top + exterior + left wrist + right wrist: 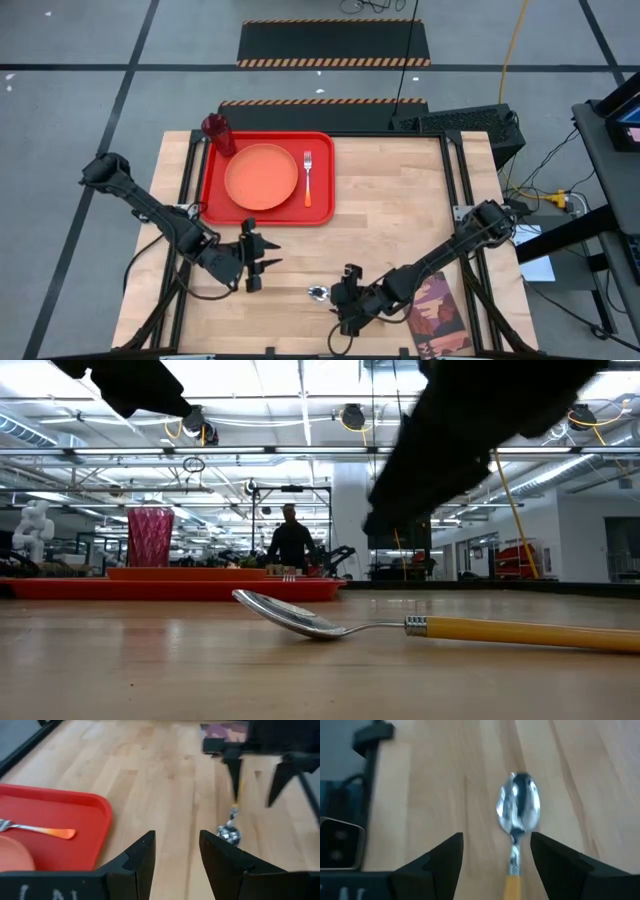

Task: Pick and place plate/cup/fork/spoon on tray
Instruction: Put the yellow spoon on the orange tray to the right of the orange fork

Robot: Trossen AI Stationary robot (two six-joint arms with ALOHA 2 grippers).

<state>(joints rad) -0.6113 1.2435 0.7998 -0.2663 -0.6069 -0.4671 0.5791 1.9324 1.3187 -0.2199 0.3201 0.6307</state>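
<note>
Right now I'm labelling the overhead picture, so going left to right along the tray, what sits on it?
Cup at the tray's far left corner → plate → fork. The spoon is not on it; it lies on the bare table nearer the front, just in front of the right pincer.

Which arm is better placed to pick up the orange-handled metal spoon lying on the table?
Right. The right gripper is open directly over the orange-handled metal spoon, its fingers straddling the handle. The left gripper, also open, sits off to one side of it, nearer the red rectangular plastic tray.
</note>
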